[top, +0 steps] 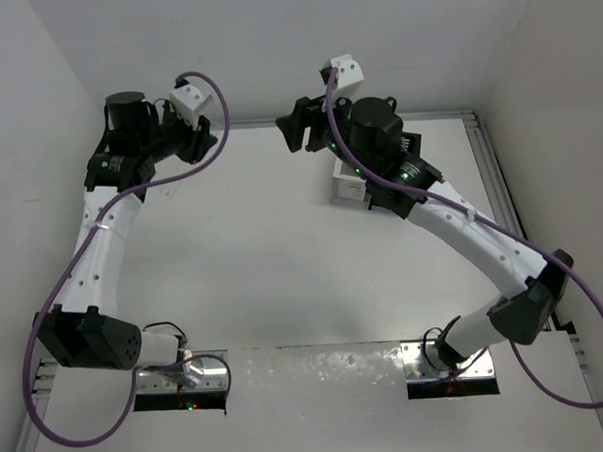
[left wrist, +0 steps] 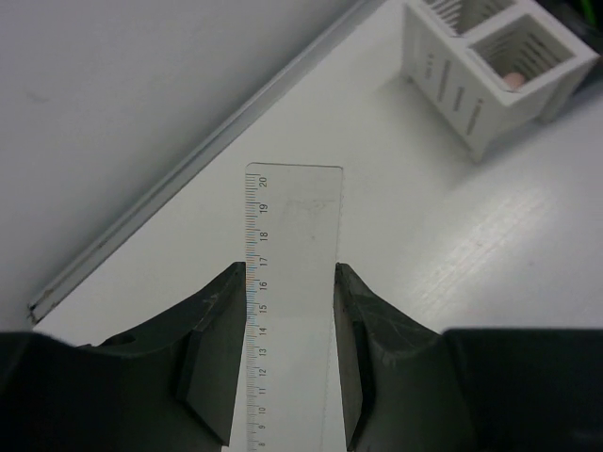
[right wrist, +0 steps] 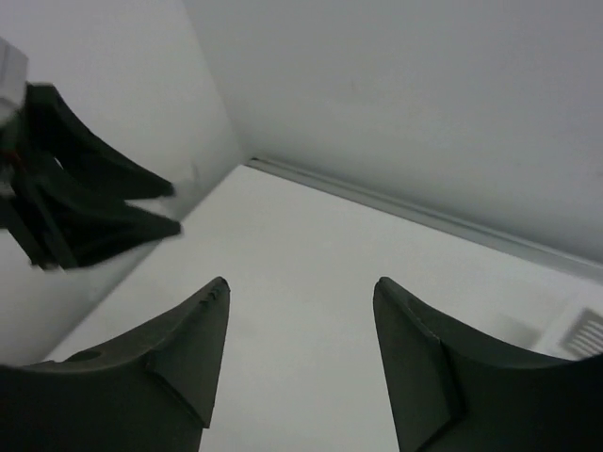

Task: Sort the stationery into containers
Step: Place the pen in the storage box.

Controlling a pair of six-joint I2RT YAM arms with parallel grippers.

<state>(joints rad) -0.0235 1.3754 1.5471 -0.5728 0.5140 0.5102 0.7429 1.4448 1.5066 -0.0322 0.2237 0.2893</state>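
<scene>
My left tool [left wrist: 290, 282] pinched the clear ruler [left wrist: 294, 217] edgewise, well short of the white container [left wrist: 490, 85]; my right tool [right wrist: 301, 311] gaped empty. The slick ruler might pivot and snag its rim.

The box [top: 348, 191] stands at the far side of the table [top: 264, 278] under the right arm [top: 451, 219], an eraser [left wrist: 513, 80] in one compartment, and the ruler [left wrist: 294, 207], between the fingers of the left end effector [left wrist: 290, 273], is well to its left.

You had a flat white matte tabletop [top: 263, 268] boxed in by plain white walls [top: 274, 47]. Ahead and left of the left gripper [left wrist: 292, 273], a grey metal rail [left wrist: 188, 165] ran along the wall's foot. Light was soft, even.
</scene>
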